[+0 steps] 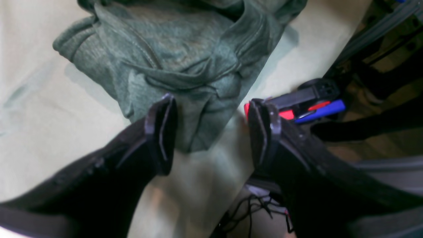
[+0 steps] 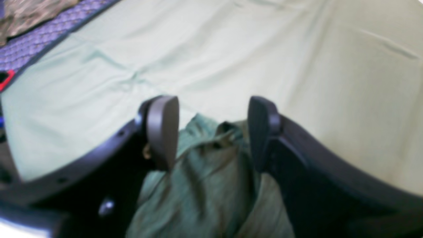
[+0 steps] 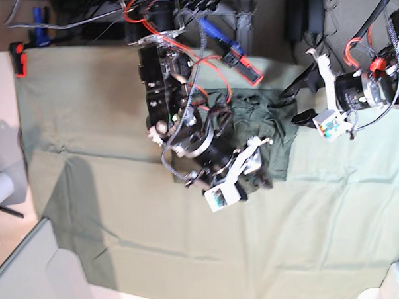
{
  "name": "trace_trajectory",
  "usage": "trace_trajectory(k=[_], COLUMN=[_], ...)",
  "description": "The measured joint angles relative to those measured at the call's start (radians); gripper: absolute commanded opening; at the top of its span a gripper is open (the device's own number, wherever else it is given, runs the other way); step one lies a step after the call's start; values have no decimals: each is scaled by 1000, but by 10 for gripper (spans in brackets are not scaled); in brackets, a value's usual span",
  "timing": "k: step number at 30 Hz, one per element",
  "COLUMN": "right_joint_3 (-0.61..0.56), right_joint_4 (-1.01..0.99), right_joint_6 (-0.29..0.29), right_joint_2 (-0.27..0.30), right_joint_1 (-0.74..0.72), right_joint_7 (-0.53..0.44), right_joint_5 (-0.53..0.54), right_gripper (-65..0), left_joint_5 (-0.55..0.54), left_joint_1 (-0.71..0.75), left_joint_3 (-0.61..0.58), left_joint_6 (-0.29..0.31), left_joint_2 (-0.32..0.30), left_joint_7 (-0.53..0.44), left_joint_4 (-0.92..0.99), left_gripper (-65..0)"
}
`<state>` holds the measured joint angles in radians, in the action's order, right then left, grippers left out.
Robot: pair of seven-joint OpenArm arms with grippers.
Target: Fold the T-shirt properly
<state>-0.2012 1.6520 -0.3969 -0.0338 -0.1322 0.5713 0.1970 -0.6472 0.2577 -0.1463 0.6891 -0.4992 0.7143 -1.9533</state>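
- Right gripper (image 2: 213, 132) stands with its jaws apart over a bunched end of the T-shirt (image 2: 211, 185); cloth lies between the pads but neither pad presses on it, so it holds nothing.
- Left gripper (image 1: 211, 132) is also spread wide, hovering just off the near edge of the T-shirt (image 1: 178, 62), empty.
- T-shirt (image 3: 262, 137) sits crumpled in a heap on the table cloth (image 3: 156, 217), near its far edge, between the two arms and partly hidden under the right one.
- Risk: the shirt is a wrinkled lump with layers folded over each other, so a pinch here would likely catch several layers at once and drag the whole heap instead of opening it out.
- Risk: a jaw closing low could nip the pale table cloth (image 2: 297, 66) along with the shirt, since the cloth itself is loose and creased; lifting would then pull it askew.
- Risk: no sleeve or hem can be clearly told apart in the wrist views, so a grab made now may land on the wrong part and leave the fold crooked.
- Risk: the red and blue clamp (image 1: 310, 109) lies close beside the left gripper; a sideways sweep could knock it.
- Count: one T-shirt, one table cloth, two grippers, one clamp by the left arm.
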Motion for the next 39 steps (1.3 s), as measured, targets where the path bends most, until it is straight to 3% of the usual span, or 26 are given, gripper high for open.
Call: trace_trajectory(k=[12, 20, 28, 29, 31, 32, 33, 37, 39], right_joint_3=[-18, -138, -134, -126, -104, -86, -64, 62, 137], right_joint_4=[33, 33, 59, 70, 84, 84, 85, 82, 61], right_joint_6=[1, 1, 0, 0, 0, 0, 0, 0, 0], right_joint_2=[59, 50, 39, 39, 39, 38, 36, 36, 36], right_joint_1=[230, 237, 182, 164, 122, 103, 85, 29, -2], right_joint_7=[32, -3, -35, -38, -43, -48, -47, -47, -56], right_joint_5=[71, 40, -15, -23, -34, -40, -56, -121, -120], right_gripper=[-316, -316, -317, -336, -487, -601, -650, -650, -650], left_joint_5=[-31, -35, -35, -35, -35, -35, -34, 7, 5], left_joint_1=[0, 0, 0, 0, 0, 0, 0, 0, 0], left_joint_3=[64, 81, 81, 81, 81, 81, 81, 81, 81], left_joint_6=[0, 0, 0, 0, 0, 0, 0, 0, 0], left_joint_2=[-20, -19, -19, -19, -20, -20, -19, -19, -19], left_joint_7=[-1, -1, -5, -8, -17, -26, -33, -42, -43], left_joint_4=[0, 0, 0, 0, 0, 0, 0, 0, 0], left_gripper=[-281, -281, -281, -281, -284, -305, -356, -616, -650])
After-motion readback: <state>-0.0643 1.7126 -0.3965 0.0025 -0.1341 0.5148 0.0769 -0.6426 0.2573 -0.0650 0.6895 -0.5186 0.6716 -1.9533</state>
